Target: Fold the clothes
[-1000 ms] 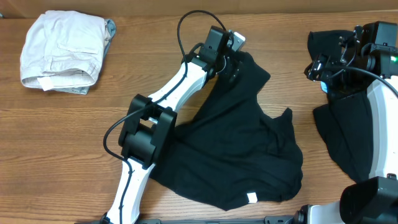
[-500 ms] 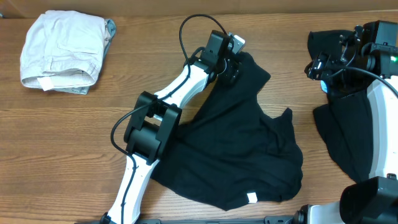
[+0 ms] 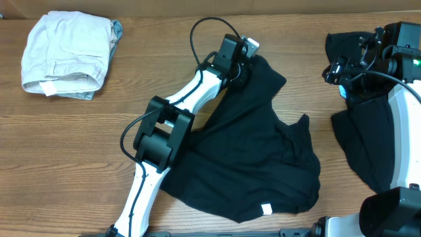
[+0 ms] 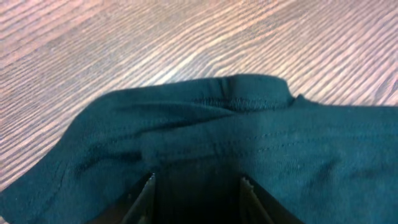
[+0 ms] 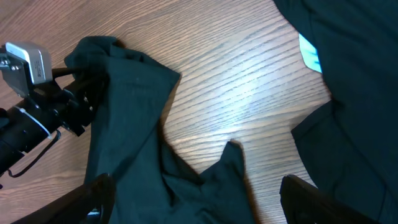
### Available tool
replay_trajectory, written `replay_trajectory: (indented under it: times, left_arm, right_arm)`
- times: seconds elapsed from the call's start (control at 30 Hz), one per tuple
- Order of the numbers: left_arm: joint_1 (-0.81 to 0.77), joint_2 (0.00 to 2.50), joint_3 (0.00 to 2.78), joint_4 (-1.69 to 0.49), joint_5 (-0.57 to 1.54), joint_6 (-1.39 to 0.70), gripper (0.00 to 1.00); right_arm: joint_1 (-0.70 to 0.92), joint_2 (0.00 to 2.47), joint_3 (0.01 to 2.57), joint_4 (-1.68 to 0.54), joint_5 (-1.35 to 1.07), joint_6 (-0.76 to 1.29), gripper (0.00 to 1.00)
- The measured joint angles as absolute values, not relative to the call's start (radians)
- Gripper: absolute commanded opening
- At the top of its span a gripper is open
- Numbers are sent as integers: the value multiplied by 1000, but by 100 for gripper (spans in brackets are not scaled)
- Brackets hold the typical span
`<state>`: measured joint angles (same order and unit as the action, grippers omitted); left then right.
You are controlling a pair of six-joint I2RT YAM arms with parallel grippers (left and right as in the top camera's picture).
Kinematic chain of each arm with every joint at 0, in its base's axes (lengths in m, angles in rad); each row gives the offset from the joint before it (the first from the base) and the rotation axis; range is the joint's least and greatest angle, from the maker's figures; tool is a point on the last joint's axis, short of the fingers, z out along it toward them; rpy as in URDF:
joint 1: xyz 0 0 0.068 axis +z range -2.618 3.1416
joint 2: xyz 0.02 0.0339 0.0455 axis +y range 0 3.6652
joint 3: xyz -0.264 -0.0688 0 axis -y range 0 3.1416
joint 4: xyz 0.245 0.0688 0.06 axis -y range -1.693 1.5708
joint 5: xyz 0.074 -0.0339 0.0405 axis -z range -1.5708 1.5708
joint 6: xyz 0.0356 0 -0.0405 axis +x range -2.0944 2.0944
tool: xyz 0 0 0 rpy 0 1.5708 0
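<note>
The black garment [image 3: 263, 158] of thin, soft, shorts-like fabric lay crumpled and spread across the middle of the brown wood-grain table [image 3: 79, 145]. A small white label [image 3: 266, 209] sat at its near edge. A second black garment [image 3: 358, 141] lay at the right edge, and a stack of folded pale garments [image 3: 66, 52] sat in the far left corner. The step in hand looked like taking hold of the far corner of the middle garment to carry it over into a fold. To do that well, the fingers would need to catch the stitched hem [image 4: 249, 93] itself, through every layer. They would then lift just clear of the wood and draw the corner toward the near side, keeping the cloth taut so that it did not bunch. The white left arm reached from the near edge diagonally toward the far side, with its wrist tipped down onto that corner. The left gripper [image 4: 198, 193] had its fingers on either side of a raised ridge of the cloth, but whether they actually pinched it could not be told. The right arm stood at the right edge, with the right gripper [image 5: 202, 196] held above the table. Its fingers were spread wide and held nothing.
</note>
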<state>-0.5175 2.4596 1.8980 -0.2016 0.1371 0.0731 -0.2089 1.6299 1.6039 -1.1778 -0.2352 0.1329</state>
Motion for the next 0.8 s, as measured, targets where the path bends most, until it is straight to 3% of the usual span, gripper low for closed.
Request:
replay_trajectory:
  times: [0.1, 0.33, 0.6, 0.8]
  left_arm:
    - [-517, 2460, 1898, -200, 138, 51, 36]
    - [-517, 2460, 1912, -233, 137, -10, 4]
    - [-517, 2460, 2031, -370, 129, -31, 4]
    - [-517, 2460, 2175, -640, 64, -32, 4]
  right_arm:
    - [-209, 1630, 1604, -1177, -236, 133, 88]
    - [-209, 1630, 1604, -1166, -231, 133, 88]
    - [-209, 1630, 1604, -1163, -231, 133, 88]
    - [-208, 1630, 1604, -1164, -231, 133, 88]
